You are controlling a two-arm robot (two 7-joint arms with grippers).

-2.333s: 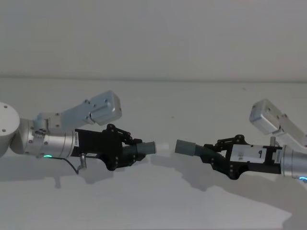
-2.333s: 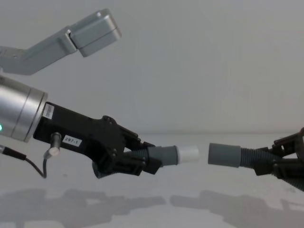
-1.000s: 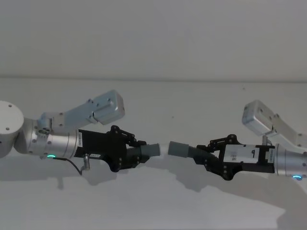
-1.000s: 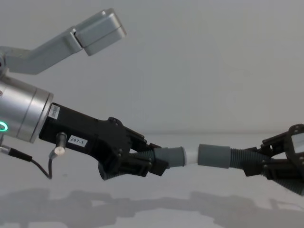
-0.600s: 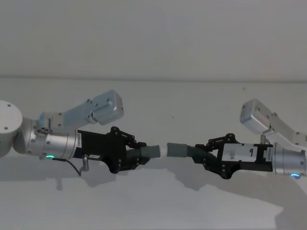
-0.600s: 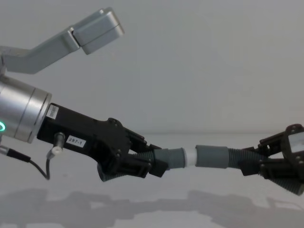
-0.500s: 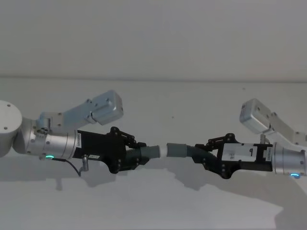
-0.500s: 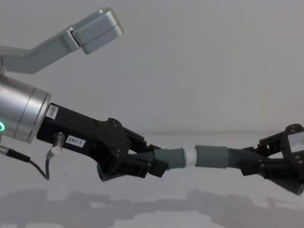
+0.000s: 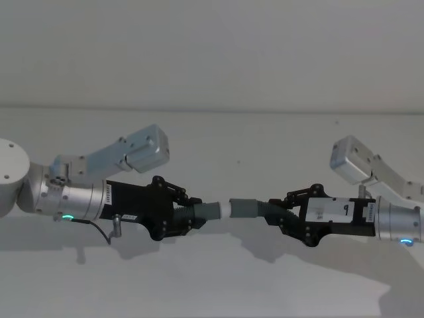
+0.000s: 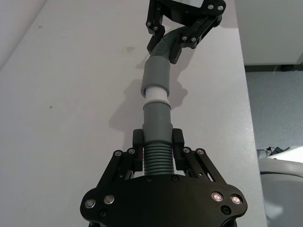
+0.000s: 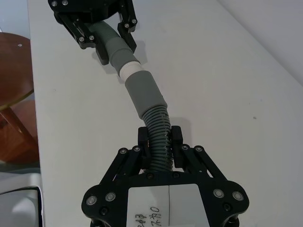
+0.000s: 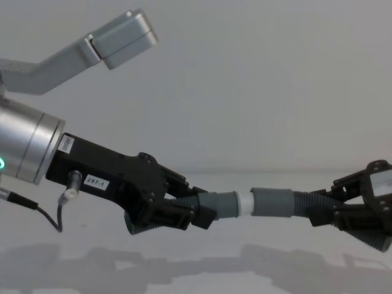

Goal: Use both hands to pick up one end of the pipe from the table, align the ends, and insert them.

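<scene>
**Desk:** What did the head view show at centre frame?

**Photographer:** Two hose pieces were held end to end above the white tabletop [image 9: 218,285]; the left gripper [image 9: 190,216], black and coming in from the left of the frame on a silver wrist with a green light, was clamped on the ribbed part of the left hose piece [image 9: 199,212]; the right gripper [image 9: 283,218], coming in from the right, was clamped on the ribbed part of the right hose piece [image 9: 265,210].

**Desk:** And the ends themselves?

**Photographer:** The left cuff [image 12: 223,204] carried a narrow white tip [image 12: 245,203]; that tip met the mouth of the right cuff [image 12: 272,201] at lower centre of the chest view, with a short white band showing between the two grey sleeves; how far the tip sat inside could not be told.

**Desk:** Anything from the wrist cameras?

**Photographer:** In the left wrist view the left gripper's fingers [image 10: 137,144] pressed either side of the dark ribs, and the two cuffs ran in a nearly straight line up the frame towards the other gripper; the right wrist view showed the right gripper's fingers [image 11: 145,137] closed around the ribbed hose just behind its cuff; both pieces hung clear of the tabletop, their shadows falling on it below.
</scene>
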